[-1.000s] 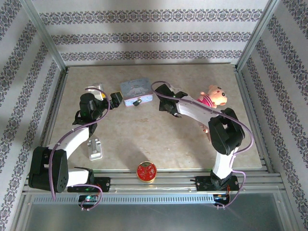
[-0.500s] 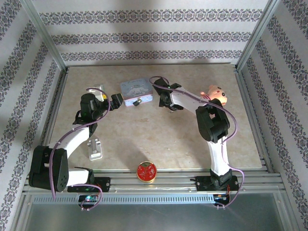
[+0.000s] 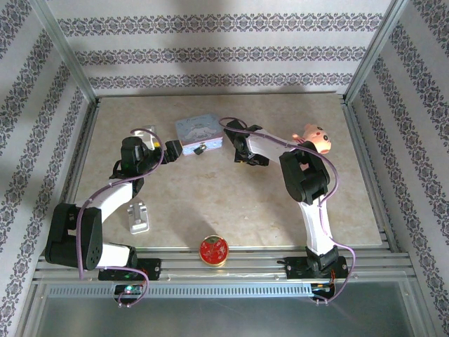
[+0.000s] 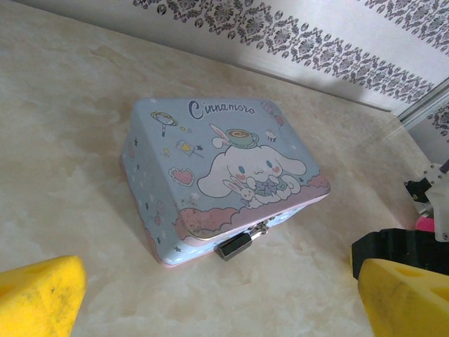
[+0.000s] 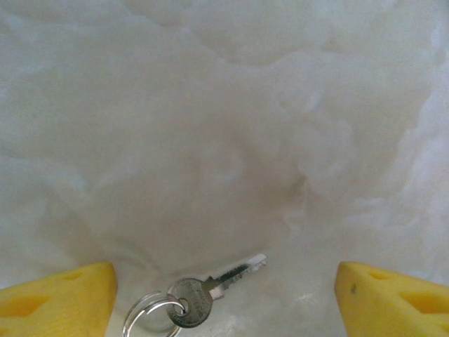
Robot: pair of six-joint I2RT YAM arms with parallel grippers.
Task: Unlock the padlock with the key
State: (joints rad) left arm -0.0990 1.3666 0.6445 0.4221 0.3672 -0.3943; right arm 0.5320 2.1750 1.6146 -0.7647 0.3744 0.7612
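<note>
The padlock (image 4: 235,246), tiny and dark with a silvery shackle, hangs on the clasp at the front of the pale blue cartoon tin (image 4: 224,168); from above the padlock (image 3: 200,149) sits at the tin's (image 3: 200,133) near edge. My left gripper (image 4: 221,281) is open, its yellow fingers spread wide just short of the padlock; from above the left gripper (image 3: 172,147) is left of the tin. The key (image 5: 203,291), silver on a split ring, lies flat on the table. My right gripper (image 5: 224,277) hangs open over it, fingers either side and not touching; from above the right gripper (image 3: 244,156) is right of the tin.
A pink plush toy (image 3: 312,137) lies right of the right arm. A silver metal bracket (image 3: 138,217) stands at the near left and another (image 3: 142,131) behind the left wrist. A red round tin (image 3: 213,250) sits at the table's front edge.
The right arm has folded upright and its gripper has come down close over the key, jaws narrowing a little. The left gripper has edged slightly toward the tin.
</note>
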